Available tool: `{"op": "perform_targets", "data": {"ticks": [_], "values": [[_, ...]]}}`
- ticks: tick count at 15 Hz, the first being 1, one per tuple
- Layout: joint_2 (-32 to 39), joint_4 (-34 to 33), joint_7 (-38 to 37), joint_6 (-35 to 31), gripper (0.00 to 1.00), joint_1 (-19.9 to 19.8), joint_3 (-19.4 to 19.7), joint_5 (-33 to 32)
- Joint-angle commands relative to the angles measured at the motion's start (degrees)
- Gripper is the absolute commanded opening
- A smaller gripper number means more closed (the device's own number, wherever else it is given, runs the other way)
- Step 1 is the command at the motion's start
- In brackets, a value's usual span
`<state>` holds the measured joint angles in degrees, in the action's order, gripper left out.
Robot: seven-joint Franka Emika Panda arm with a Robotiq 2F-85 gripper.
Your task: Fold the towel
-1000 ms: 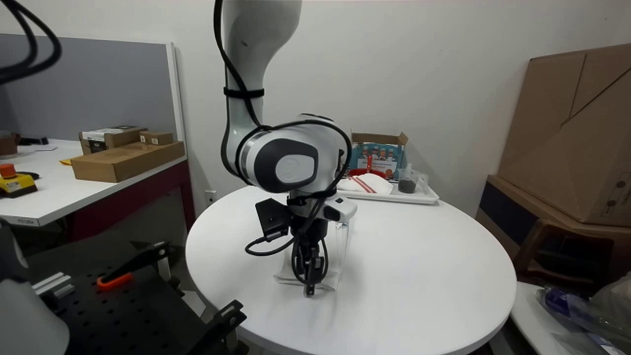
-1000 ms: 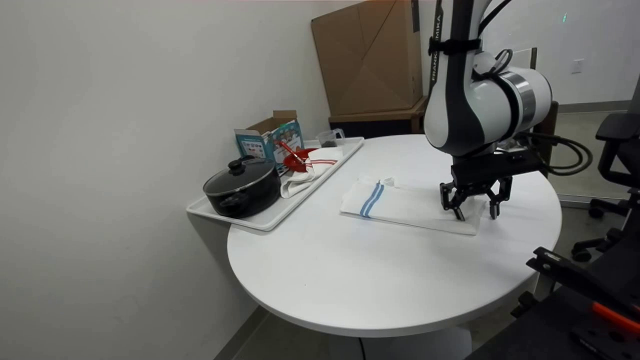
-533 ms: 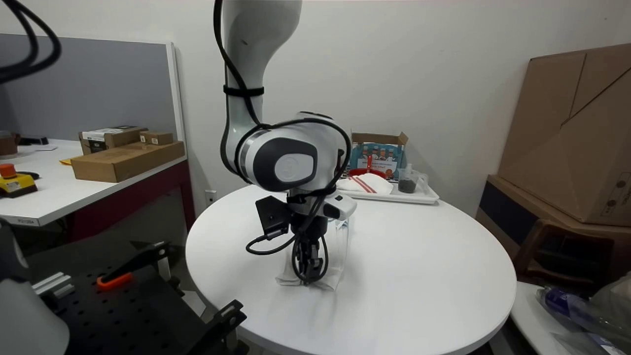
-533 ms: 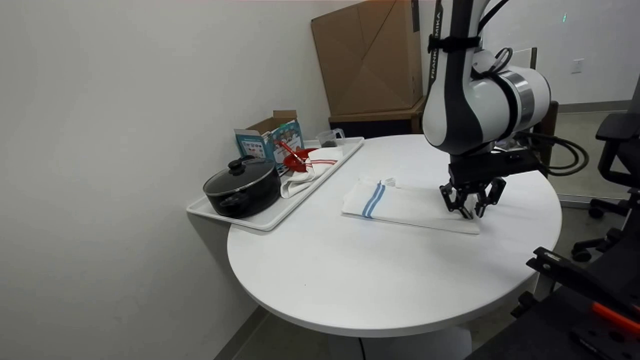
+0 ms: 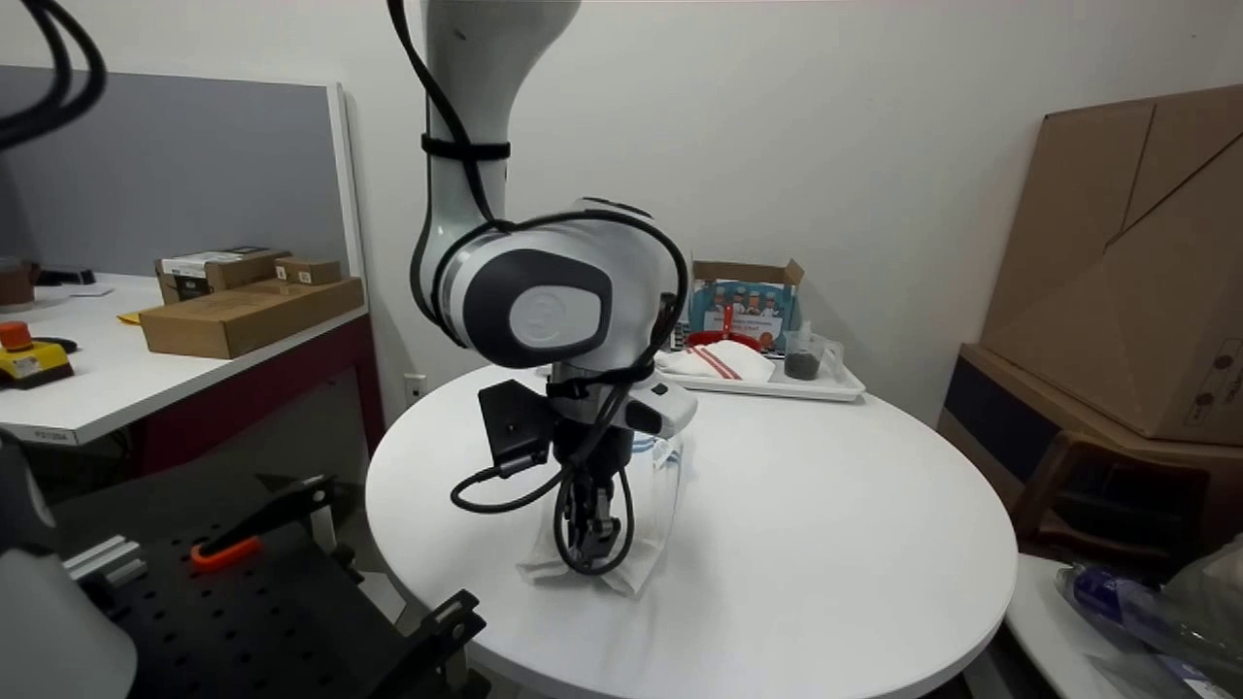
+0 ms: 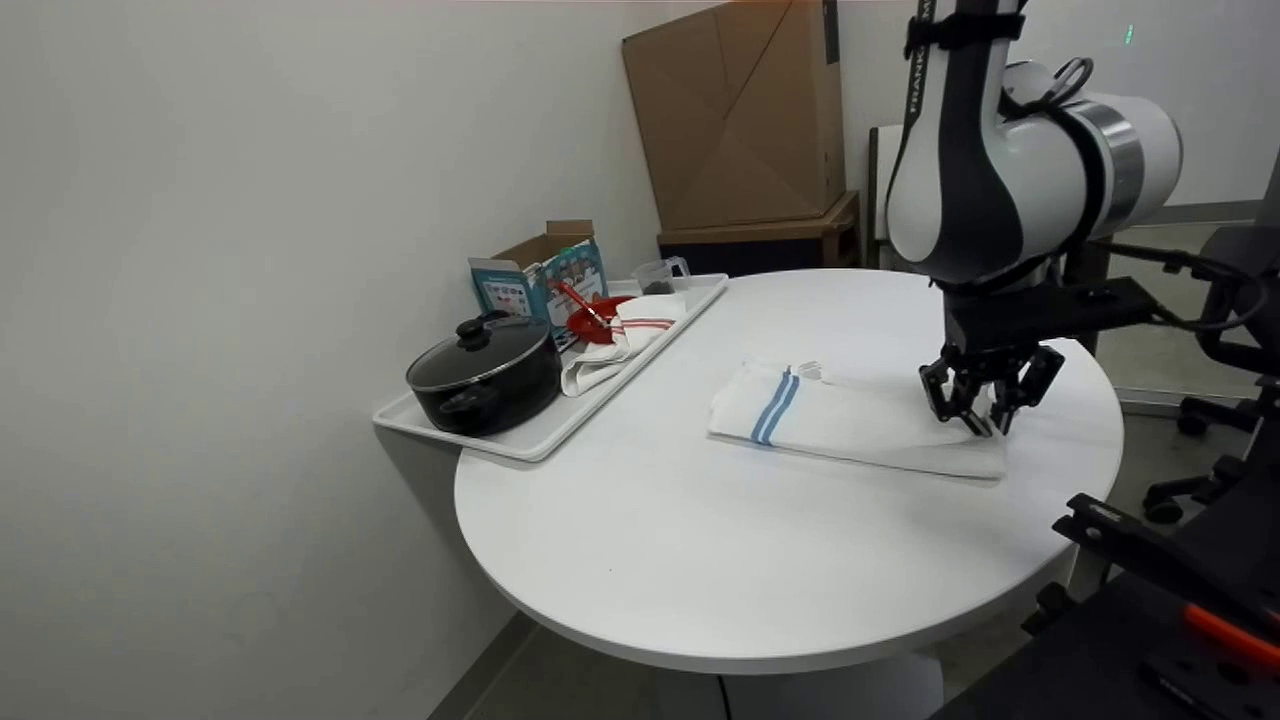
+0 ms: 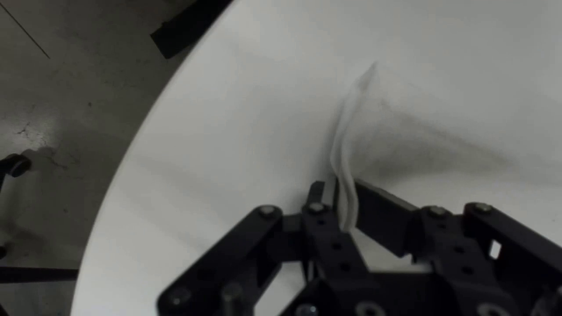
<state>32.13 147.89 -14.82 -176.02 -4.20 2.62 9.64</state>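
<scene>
Dish towel (image 6: 860,420): lay as a long, flattish white strip on the round table (image 6: 640,580), its plain end in the grip.
Robotiq gripper (image 6: 990,425): had drawn in from a wide straddle a second earlier; it was now pinching the cloth's end, and the wrist view showed a narrow ridge of fabric between the pads (image 7: 380,215).
Blue stripes (image 6: 775,408): sat at the free end; with the whole strip they had slid away from the white tray (image 6: 545,437), following the gripper.
Pinched end: puckered beside the pads, with a shaded hollow in the cloth; whether every layer was caught could not be told.
Meaning for the fold: the grasp seemed won, but the end had not yet been carried over; this last shift was a drag, not a fold.
Next call: probably a lift, then a sweep of that end toward the stripes.
Risk: further low pulling would likely shift the strip toward the table's rim without making a crease.
</scene>
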Motion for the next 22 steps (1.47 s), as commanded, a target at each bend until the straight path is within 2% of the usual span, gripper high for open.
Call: {"op": "perform_targets", "data": {"ticks": [1,3,4,5,6,9,11,14,16,19,22], "values": [[-8.98,7.37,4.92,-0.49,0.03,-5.24,-3.39,0.54],[-13.31,8.51,6.46,0.9,0.03,-9.59,-7.31,1.65],[-15.36,8.74,7.16,1.41,0.03,-12.28,-10.18,2.59],[-17.62,8.55,8.07,2.41,0.03,-16.2,-14.78,4.4],[-19.5,7.81,9.29,3.33,0.03,-20.1,-20.03,7.33],[-22.67,3.41,14.75,6.98,0.03,-28.41,-33.84,20.04],[-24.39,0.76,18.4,8.65,0.03,-31.01,-39.38,27.56],[-26.27,-1.34,21.37,10.12,0.03,-31.64,-42.36,33.22],[-26.55,-1.95,20.98,10.54,0.03,-31.19,-42.39,33.52],[-25.82,-2.12,19.4,10.23,0.03,-30.55,-41.87,31.54],[-23.82,-1.74,14.66,8.87,0.03,-28.83,-40.21,25.49]]}}
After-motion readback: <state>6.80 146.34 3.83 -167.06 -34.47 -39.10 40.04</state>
